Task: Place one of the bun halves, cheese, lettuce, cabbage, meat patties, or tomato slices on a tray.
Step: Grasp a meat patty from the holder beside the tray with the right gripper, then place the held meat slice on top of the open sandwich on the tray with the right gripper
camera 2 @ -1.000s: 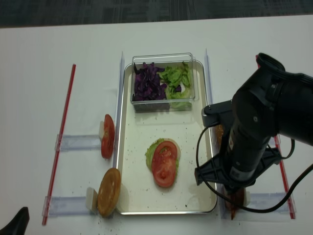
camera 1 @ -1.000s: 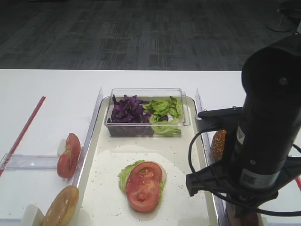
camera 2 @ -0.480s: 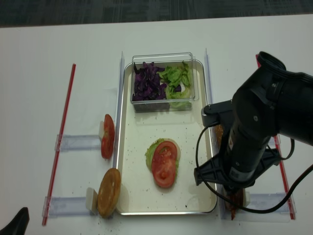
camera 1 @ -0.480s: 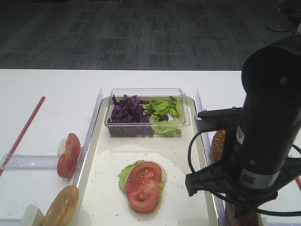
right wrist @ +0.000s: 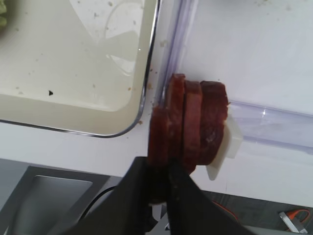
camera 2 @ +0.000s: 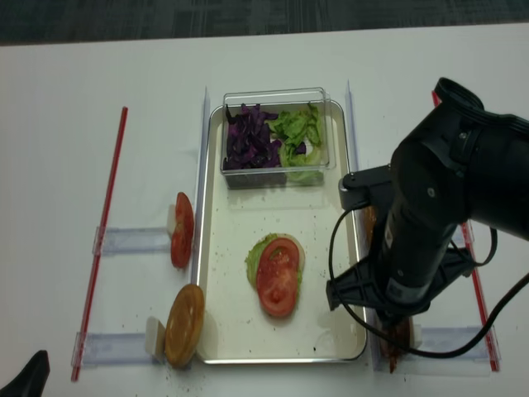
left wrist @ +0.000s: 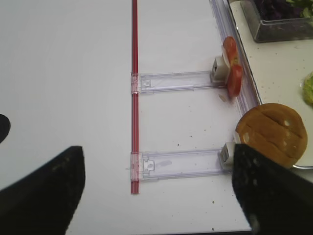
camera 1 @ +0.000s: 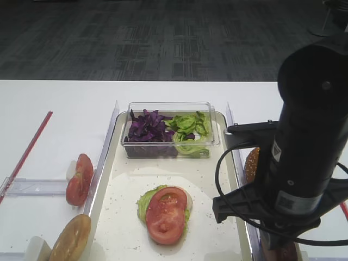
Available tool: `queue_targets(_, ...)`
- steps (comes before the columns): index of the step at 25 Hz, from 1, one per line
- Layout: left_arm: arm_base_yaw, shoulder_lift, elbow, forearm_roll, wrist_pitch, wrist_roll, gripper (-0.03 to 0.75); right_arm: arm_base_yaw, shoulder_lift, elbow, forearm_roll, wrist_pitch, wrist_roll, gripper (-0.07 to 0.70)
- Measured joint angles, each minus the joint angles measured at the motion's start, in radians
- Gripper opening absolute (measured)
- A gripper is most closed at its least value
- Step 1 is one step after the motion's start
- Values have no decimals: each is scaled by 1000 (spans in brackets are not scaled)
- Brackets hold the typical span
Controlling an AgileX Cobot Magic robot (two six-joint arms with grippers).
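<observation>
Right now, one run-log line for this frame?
right gripper: fingers shut on meat patty | patty: in rack beside tray | tray: tomato slices on lettuce

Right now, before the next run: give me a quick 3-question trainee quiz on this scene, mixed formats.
1. True or false: the tomato slice on the tray lies on top of a lettuce leaf.
2. What is the right gripper shut on?
A. a bun half
B. a meat patty
C. a red straw
3. Fill in: seen from the high view, in the clear box the purple cabbage sits to the ___ of the loose lettuce.

Key: 1 true; 2 B; 3 left.
</observation>
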Motion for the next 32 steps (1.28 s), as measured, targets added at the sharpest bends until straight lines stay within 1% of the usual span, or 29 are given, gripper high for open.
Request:
queue_targets(28,0,0,0,0,0,0,565,0,-65,-2,2,8,-2,125)
queue_targets(32,0,0,0,0,0,0,565,0,-83,-26,2,10,-2,125)
